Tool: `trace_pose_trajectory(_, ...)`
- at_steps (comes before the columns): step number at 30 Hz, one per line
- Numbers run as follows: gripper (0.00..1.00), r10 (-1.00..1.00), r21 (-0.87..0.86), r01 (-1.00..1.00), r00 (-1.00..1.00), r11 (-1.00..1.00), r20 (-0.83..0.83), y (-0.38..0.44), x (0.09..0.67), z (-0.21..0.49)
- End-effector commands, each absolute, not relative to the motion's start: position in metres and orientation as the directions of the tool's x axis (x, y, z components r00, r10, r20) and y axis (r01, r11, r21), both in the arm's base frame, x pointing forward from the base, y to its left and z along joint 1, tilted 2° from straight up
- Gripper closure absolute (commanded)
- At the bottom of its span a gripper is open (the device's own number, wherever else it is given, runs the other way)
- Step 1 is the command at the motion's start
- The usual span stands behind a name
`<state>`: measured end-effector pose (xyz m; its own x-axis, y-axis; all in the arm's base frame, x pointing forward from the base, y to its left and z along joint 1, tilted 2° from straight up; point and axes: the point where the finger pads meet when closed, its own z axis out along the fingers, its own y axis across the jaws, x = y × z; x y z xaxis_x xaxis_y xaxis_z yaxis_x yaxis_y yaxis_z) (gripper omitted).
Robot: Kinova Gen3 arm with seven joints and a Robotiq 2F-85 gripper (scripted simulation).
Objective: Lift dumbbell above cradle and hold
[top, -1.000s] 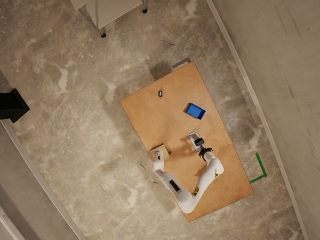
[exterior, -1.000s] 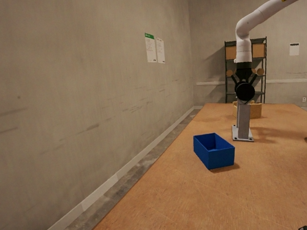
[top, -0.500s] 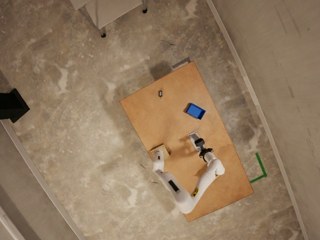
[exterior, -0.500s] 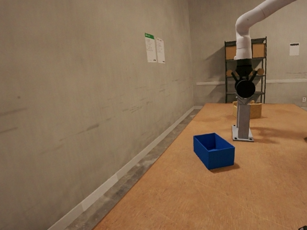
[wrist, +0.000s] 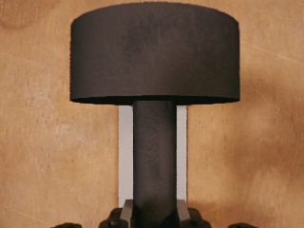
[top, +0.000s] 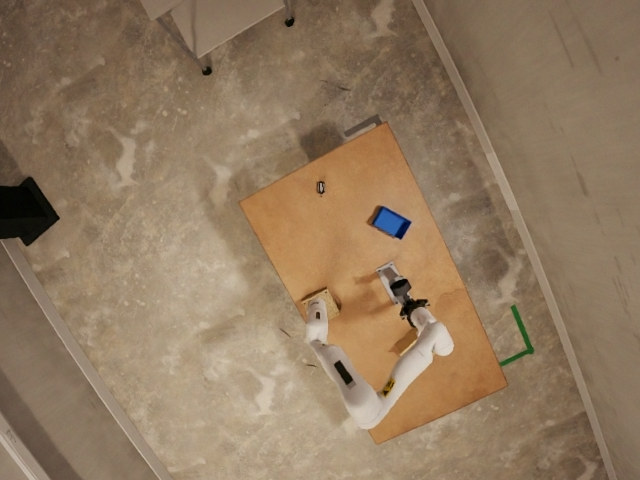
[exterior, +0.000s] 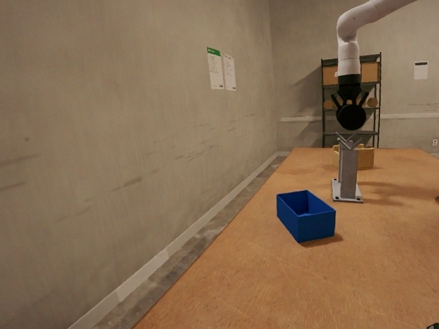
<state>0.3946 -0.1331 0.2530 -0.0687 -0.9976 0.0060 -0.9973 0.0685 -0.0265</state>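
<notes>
Orange-brown wooden worktop (exterior: 354,265) fills the lower right of the exterior view. On it we see a white seven-joint arm (exterior: 349,53) coming down from the upper right, then a blue open plastic bin (exterior: 306,216) at centre, and a grey metal cradle stand with a forked top (exterior: 347,170) right of centre.

The black dumbbell with round end weights (exterior: 351,116) hangs in the air just above the fork, apart from it with a visible gap. In the wrist view its bar (wrist: 154,157) runs up the middle to the far weight, with the stand's pale base beneath.

The black two-finger gripper (exterior: 350,103) is clamped narrow on the dumbbell's bar, pointing straight down.

We judge the lift under way; clearance looks small, so probably more height is needed. To do it well: rise straight up, keep the bar level, keep the squeeze constant, no wrist twist, then stop and hold steady. Risk: the bar rolling in the grip if the arm jerks.
</notes>
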Motion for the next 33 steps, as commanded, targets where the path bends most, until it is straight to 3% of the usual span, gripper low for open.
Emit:
trace_pose_trajectory(1,0.90,-0.998,-0.033,-0.997,-0.065,0.065,0.003,-0.132,0.395,0.264)
trace_pose_trajectory(33,0.90,-0.998,-0.032,-0.997,-0.066,0.066,0.005,-0.132,0.392,0.315)
